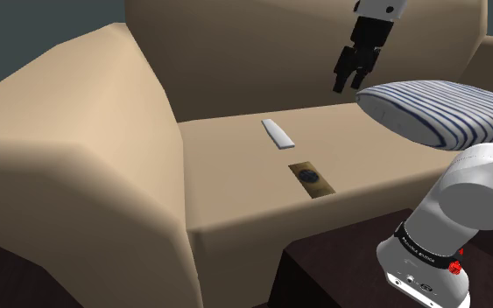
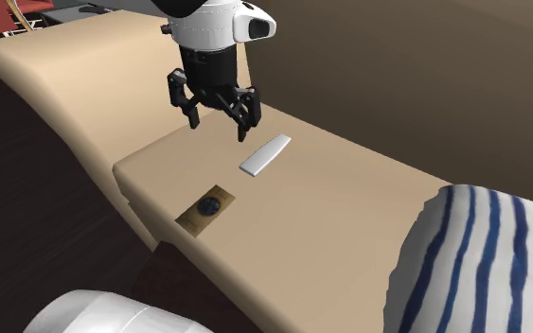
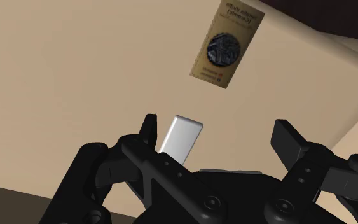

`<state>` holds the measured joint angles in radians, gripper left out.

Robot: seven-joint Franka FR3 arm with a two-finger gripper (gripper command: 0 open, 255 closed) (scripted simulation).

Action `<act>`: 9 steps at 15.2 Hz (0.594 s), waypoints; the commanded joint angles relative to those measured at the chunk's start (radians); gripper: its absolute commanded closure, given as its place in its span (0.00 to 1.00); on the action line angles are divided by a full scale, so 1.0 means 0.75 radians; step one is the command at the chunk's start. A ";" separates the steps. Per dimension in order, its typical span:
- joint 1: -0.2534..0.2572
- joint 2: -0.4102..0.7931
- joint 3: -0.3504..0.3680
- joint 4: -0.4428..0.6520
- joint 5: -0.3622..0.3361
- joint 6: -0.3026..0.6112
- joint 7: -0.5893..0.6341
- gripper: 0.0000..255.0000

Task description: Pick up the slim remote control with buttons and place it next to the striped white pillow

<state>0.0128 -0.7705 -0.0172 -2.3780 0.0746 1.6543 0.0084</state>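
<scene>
The slim remote is drawn plain white and lies flat on the tan sofa seat. It also shows in the second exterior view. My black gripper hangs open in the air above the seat, between the remote and the blue-striped white pillow. Above the seat its fingers hover apart just behind the remote, touching nothing. In the wrist view the remote shows between my spread fingers, nearer one of them and well below.
A tan card with a dark round mark lies near the seat's front edge, close to the remote. A large sofa armrest rises at the shoulder view's left. The sofa back stands behind. My stand is in front.
</scene>
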 commanded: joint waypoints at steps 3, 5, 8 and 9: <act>-0.010 0.078 0.021 -0.010 0.001 0.085 0.039 0.00; -0.020 0.162 0.040 -0.012 0.000 0.168 0.078 0.00; -0.036 0.296 0.067 -0.002 -0.006 0.286 0.139 0.00; -0.042 0.343 0.075 0.006 -0.010 0.324 0.160 0.00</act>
<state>-0.0132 -0.5462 0.0334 -2.3742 0.0702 1.8651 0.1131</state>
